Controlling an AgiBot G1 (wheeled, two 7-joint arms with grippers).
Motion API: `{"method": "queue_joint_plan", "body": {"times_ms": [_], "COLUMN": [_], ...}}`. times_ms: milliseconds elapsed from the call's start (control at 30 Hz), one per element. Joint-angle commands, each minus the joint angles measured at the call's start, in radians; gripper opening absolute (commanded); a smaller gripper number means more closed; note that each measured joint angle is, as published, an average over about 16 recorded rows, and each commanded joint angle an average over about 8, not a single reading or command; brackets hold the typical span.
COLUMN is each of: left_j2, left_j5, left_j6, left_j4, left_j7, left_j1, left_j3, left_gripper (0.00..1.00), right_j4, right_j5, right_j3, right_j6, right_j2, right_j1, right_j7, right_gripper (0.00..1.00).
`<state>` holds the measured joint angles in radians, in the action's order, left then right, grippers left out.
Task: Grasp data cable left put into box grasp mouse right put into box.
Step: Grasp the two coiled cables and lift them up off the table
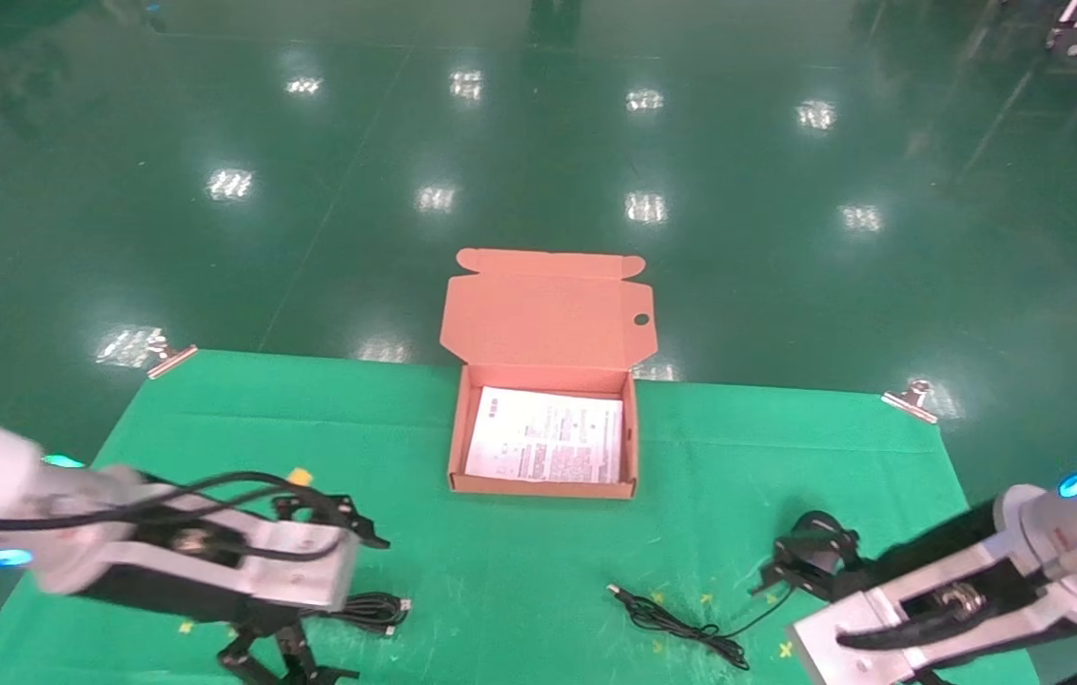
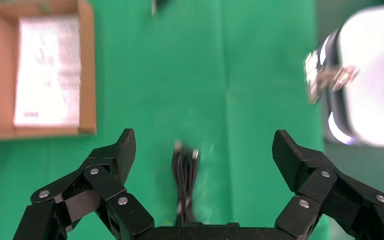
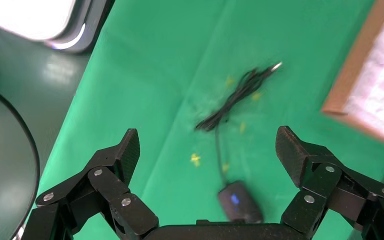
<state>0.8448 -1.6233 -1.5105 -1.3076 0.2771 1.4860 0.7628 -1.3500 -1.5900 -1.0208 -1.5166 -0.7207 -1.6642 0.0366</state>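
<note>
The data cable [image 1: 388, 609], a black looped bundle, lies on the green cloth at the front left. My left gripper [image 1: 362, 607] is open and hangs over it, one finger on each side; the left wrist view shows the cable [image 2: 184, 172] between the open fingers of that gripper [image 2: 205, 150], untouched. The mouse [image 3: 240, 202], black with a blue light, lies below my open right gripper [image 3: 207, 145]. In the head view that gripper [image 1: 793, 557] partly hides the mouse. The mouse cord [image 1: 681, 623] trails left. The open salmon box [image 1: 543, 487] stands mid-table, with only a printed sheet in it.
The green cloth [image 1: 519, 571] is clipped at the far corners [image 1: 172, 360] [image 1: 910, 400]. Past it is glossy green floor. The box's lid [image 1: 548, 314] stands open at the far side. Small yellow marks dot the cloth near the cord.
</note>
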Motion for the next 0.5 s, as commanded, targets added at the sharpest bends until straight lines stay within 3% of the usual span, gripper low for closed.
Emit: {"method": "queue_joint_plan", "body": {"times_ms": [33,300,500], "left_j2": [0.029,0.104,0.156], "left_j5": [-0.077,-0.251,-0.301], "left_j6": [0.013,0.091,0.135], "left_j4": [0.000,0.093,0.246], "left_j7": [0.004,0.091,0.099], "left_j1": [0.007,-0.017,-0.015], "left_j3": [0.037,0.100,0.115], "left_gripper": [1.00,1.00,1.00], "right_j4": [-0.001,-0.004,-0.001], "right_j5": [-0.046,-0.168,-0.222], "right_j3": [-0.044,-0.066,-0.063], "right_j6": [0.013,0.220,0.374], "right_j2": [-0.007,0.008,0.005], "right_j1": [-0.006,0.117,0.207], "right_j7": [-0.005,0.046,0.104], "right_gripper": [1.00,1.00,1.00]}}
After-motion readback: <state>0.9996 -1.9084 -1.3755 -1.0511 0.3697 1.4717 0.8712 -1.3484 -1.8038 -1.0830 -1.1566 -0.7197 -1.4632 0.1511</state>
